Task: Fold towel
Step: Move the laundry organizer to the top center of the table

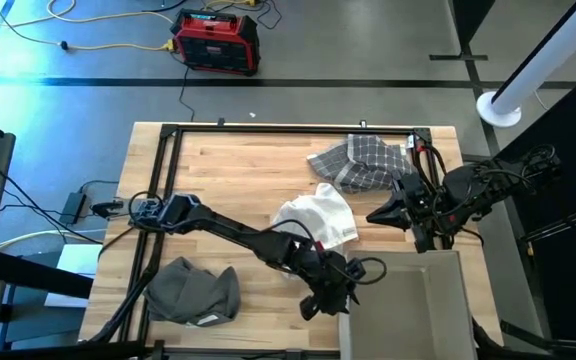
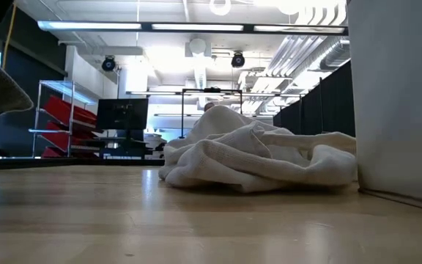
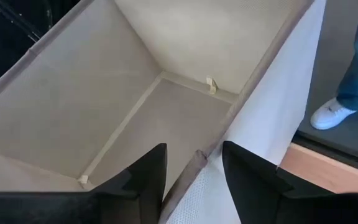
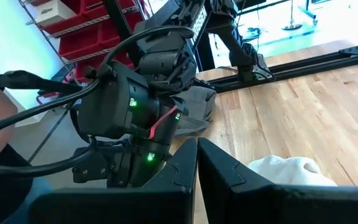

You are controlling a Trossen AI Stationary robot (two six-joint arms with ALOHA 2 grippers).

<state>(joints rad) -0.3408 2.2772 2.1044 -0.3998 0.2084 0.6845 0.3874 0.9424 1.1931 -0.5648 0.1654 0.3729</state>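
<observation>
A white towel (image 1: pixel 318 220) lies crumpled on the wooden table's middle, resting on its folds (image 2: pixel 255 158). My left gripper (image 1: pixel 323 300) is open at the left rim of a tall beige fabric bin (image 1: pixel 408 300). In the left wrist view its fingers (image 3: pixel 194 152) stand on either side of the bin's rim (image 3: pixel 201 158), one inside and one outside, with a gap to each. My right gripper (image 1: pixel 371 215) is shut and points left, just right of the white towel (image 4: pixel 291 168). In the right wrist view its fingers (image 4: pixel 197 146) face the left arm's wrist.
A checked towel (image 1: pixel 358 160) lies toward the far right, and a grey towel (image 1: pixel 193 290) is bunched at the near left. A black frame (image 1: pixel 168 170) runs along the table's edges. A person's shoe (image 3: pixel 331 115) stands on the floor beyond the bin.
</observation>
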